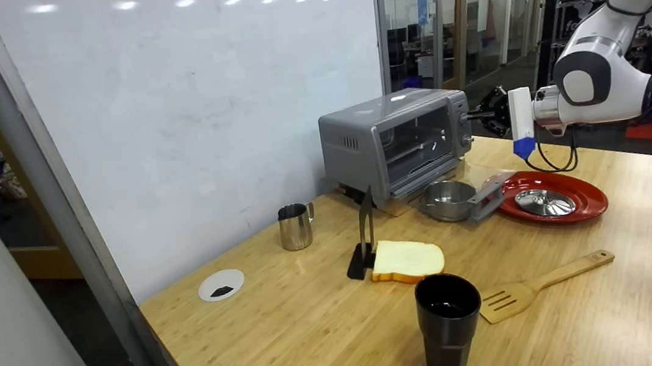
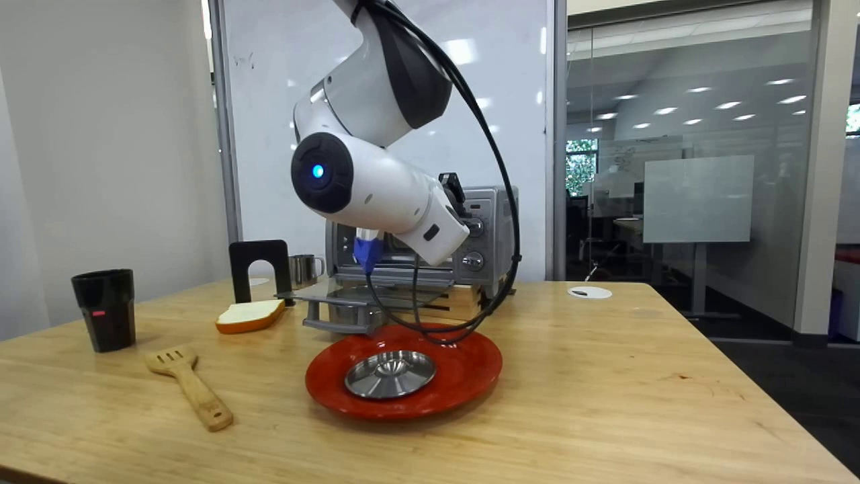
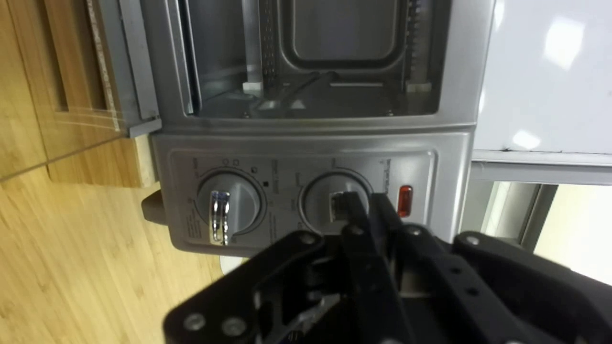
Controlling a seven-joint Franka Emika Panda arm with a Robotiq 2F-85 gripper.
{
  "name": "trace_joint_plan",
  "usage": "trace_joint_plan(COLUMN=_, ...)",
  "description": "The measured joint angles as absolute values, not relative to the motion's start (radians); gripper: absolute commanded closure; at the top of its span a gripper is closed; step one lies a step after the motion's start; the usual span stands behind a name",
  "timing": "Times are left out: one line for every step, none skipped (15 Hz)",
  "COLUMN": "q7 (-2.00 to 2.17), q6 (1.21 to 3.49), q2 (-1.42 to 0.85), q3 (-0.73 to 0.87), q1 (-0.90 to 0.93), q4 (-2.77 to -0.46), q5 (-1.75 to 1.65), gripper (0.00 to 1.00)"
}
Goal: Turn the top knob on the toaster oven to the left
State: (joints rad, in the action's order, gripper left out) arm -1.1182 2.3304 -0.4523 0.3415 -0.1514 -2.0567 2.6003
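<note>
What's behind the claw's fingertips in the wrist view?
Part of the top knob of the toaster oven, with some chrome grip showing beside the fingers of the claw. The portion directly behind them is covered, so whether they touch the grip cannot be told.

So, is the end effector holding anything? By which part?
Can't tell: the black end effector is shut in front of the round grey upper knob, partly hiding its shiny chrome bar; no clear pinch shows.

Hand [image 3: 367,197], fingers [image 3: 356,216] nearly together, partly covering top knob [image 3: 316,200] beside red light [image 3: 405,201].
</note>
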Motion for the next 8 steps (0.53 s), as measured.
trace_joint_plan(q7=-1.118, q6=2.330, q2=-0.452, q3=0.341, q1=-0.148, q4=-2.057, q5=2.600, gripper=1.00)
trace_joint_plan(q7=-1.118, q6=2.330, q2=-0.452, q3=0.341, q1=-0.146, q4=-2.057, q5=2.600, gripper=1.00)
trace_joint_plan(q7=-1.118, q6=2.331, q2=-0.452, q3=0.341, q1=-0.144, q4=-2.057, q5=2.600, gripper=0.92)
trace_joint_plan(q7=-1.118, q6=2.331, q2=-0.452, q3=0.340, q1=-0.142, q4=-2.057, q5=2.600, gripper=0.73)
trace_joint_plan(q7=-1.118, q6=2.331, q2=-0.452, q3=0.340, q1=-0.141, q4=-2.057, q5=2.600, gripper=0.67)
trace_joint_plan(q7=-1.118, q6=2.331, q2=-0.452, q3=0.340, q1=-0.140, q4=-2.057, q5=2.600, gripper=0.61)
trace_joint_plan(q7=-1.118, q6=2.331, q2=-0.449, q3=0.340, q1=-0.140, q4=-2.057, q5=2.600, gripper=0.53)
trace_joint_plan(q7=-1.118, q6=2.331, q2=-0.445, q3=0.340, q1=-0.140, q4=-2.057, q5=2.600, gripper=0.47)
